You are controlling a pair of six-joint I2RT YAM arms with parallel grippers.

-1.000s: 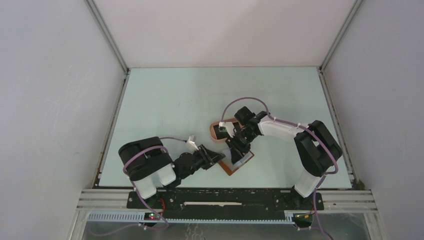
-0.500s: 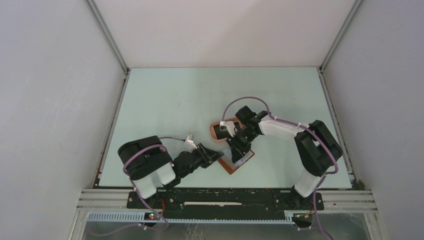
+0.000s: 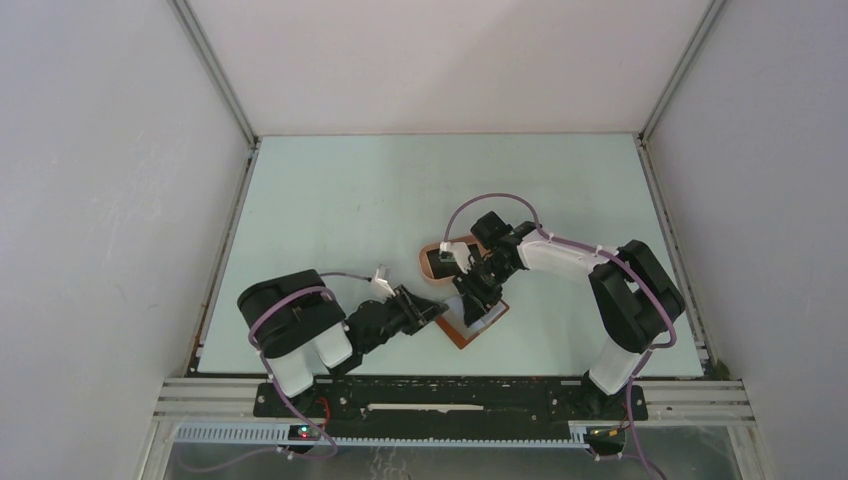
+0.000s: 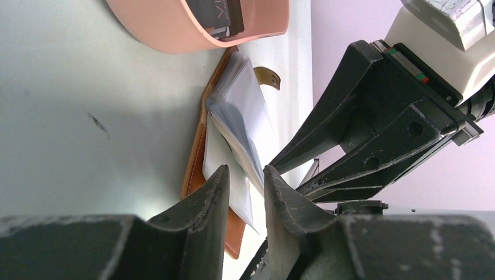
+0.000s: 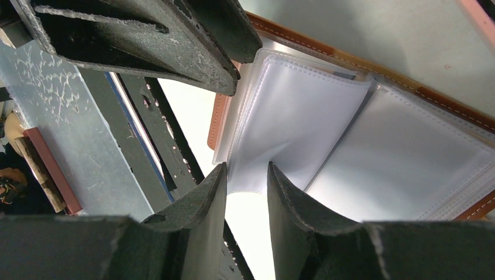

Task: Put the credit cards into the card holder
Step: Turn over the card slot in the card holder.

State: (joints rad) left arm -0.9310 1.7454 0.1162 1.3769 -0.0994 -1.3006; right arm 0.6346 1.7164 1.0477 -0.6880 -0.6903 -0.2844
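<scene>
A reddish-brown leather card holder (image 3: 466, 337) lies open and flat on the pale green bench (image 3: 350, 200), close to the near edge and a little right of its middle, with its clear plastic sleeves (image 5: 303, 134) fanned upward from the spine and its snap tab (image 4: 269, 74) sticking out on the far side. Just beyond it, toward the far edge, sits a pink oval tray (image 3: 428, 262) with a black credit card (image 3: 440, 263) lying inside; how many more cards lie under it cannot be told. The left tool (image 3: 437, 312) reaches in low from the near-left side, its fingers (image 4: 219, 198) standing a little apart over the holder's left half, a sleeve edge showing in the narrow gap. The right tool (image 3: 472, 308) comes down from the far-right side, tips facing the left tool's, its fingers (image 5: 280, 198) likewise slightly spread with the free edge of a lifted sleeve between them; whether either tool presses on a sleeve cannot be told
</scene>
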